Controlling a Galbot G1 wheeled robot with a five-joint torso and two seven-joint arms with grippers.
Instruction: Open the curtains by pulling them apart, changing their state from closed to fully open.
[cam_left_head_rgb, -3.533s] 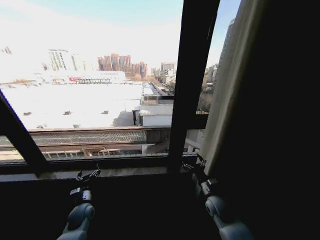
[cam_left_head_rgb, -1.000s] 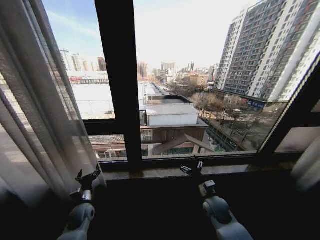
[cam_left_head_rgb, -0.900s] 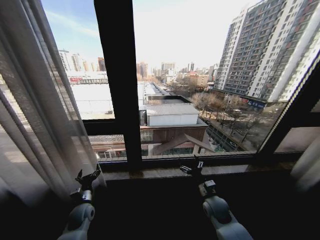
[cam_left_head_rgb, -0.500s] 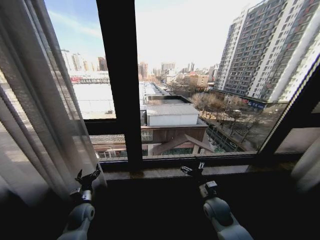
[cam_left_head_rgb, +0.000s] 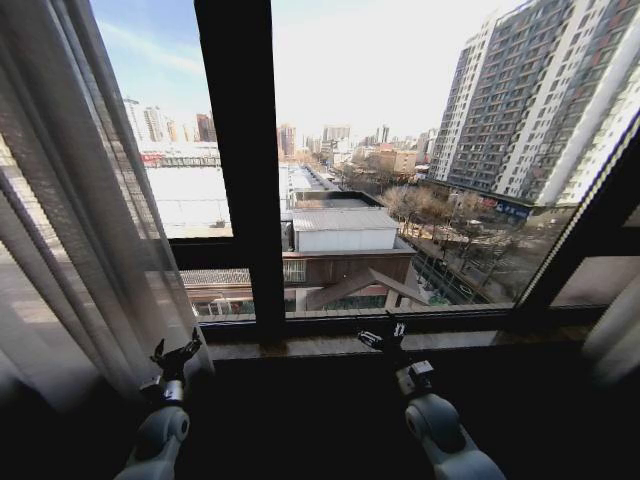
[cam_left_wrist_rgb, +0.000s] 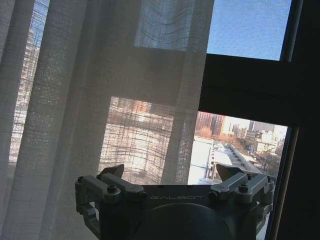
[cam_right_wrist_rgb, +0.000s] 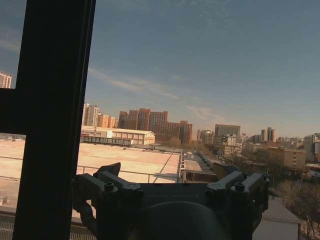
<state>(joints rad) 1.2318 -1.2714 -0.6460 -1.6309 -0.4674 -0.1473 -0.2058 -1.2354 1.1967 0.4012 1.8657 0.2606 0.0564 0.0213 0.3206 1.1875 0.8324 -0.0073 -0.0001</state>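
Head view: we see the left curtain (cam_left_head_rgb: 70, 200) bunched left of the mullion (cam_left_head_rgb: 240, 160), its pleats running vertically, long axis top to bottom, hem down near the sill (cam_left_head_rgb: 320, 345). A pale edge of the right curtain (cam_left_head_rgb: 612, 330) sits far right of the mullion, low by the sill. Glass between them is uncovered.

Our left gripper (cam_left_head_rgb: 176, 352) hovers just below the sill, left of the mullion, fingers apart, just beside the left curtain's lower folds; contact we cannot tell. In the left wrist view its fingers (cam_left_wrist_rgb: 112, 182) are spread with the curtain (cam_left_wrist_rgb: 100, 100) hanging ahead.

Our right gripper (cam_left_head_rgb: 383, 334) sits right of the mullion at sill height, fingers apart, empty.

Versus 3.5 s ago, the whole view has swung right; within the last second, almost nothing differs.
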